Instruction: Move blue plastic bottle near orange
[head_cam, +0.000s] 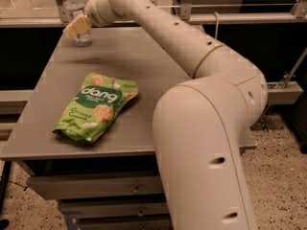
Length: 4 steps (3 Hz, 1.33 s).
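The blue plastic bottle [76,8], clear with a white cap, stands upright at the far left corner of the grey table [158,66]. My gripper [78,27] is at the end of the long white arm, right in front of the bottle's lower half and partly covering it. I cannot tell whether it touches the bottle. The orange is out of view.
A green "dang" snack bag [96,107] lies flat on the front left part of the table. The arm's big white elbow [206,143] covers the table's front right. Drawers [96,188] sit below the tabletop, and a rail and glass run behind the table.
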### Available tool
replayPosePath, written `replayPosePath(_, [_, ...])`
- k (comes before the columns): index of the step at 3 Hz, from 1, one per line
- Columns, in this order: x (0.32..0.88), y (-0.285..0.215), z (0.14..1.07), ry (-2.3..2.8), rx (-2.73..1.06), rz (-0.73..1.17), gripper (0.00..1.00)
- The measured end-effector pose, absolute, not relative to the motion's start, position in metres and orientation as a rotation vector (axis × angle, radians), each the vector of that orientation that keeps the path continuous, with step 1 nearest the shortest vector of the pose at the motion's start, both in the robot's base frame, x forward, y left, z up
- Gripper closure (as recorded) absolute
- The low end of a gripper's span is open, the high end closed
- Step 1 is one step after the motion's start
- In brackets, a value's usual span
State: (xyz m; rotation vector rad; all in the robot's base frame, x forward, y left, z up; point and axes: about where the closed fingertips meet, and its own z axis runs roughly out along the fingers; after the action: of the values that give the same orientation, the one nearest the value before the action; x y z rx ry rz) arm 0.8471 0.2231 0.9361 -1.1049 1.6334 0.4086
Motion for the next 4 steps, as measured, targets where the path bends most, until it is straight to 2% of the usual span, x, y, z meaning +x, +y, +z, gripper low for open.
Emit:
replayPosePath(2, [0.868, 0.241, 0.943, 1.609, -1.098, 0.435, 0.00])
replayPosePath(3, [0.875, 0.252, 0.944, 1.606, -1.100, 0.454, 0.17])
replayPosePath(4, [0.877, 0.261, 0.945, 1.600, -1.101, 0.476, 0.41])
